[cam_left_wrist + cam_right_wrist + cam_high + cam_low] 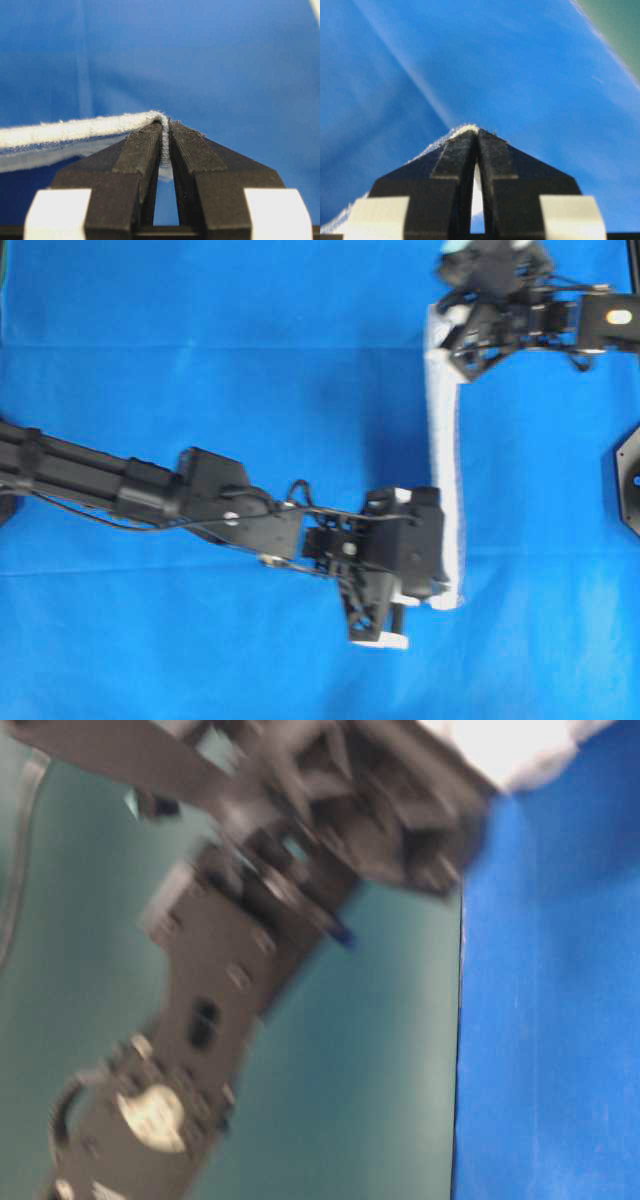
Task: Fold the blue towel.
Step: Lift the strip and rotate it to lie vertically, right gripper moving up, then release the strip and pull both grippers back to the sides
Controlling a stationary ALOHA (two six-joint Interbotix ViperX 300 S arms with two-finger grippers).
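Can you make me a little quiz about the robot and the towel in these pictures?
1. True or false: the left tool is shut on an edge of the white woven towel.
2. What is the right tool pinching? A) nothing B) a corner of the towel C) the big plain blue table cloth
3. Seen from overhead, what shape does the towel make between the two tools?

Key:
1. True. The left wrist view shows the white edge squeezed between the black fingers.
2. B.
3. A long narrow strip, running from the right tool at the top down to the left tool lower in the picture.
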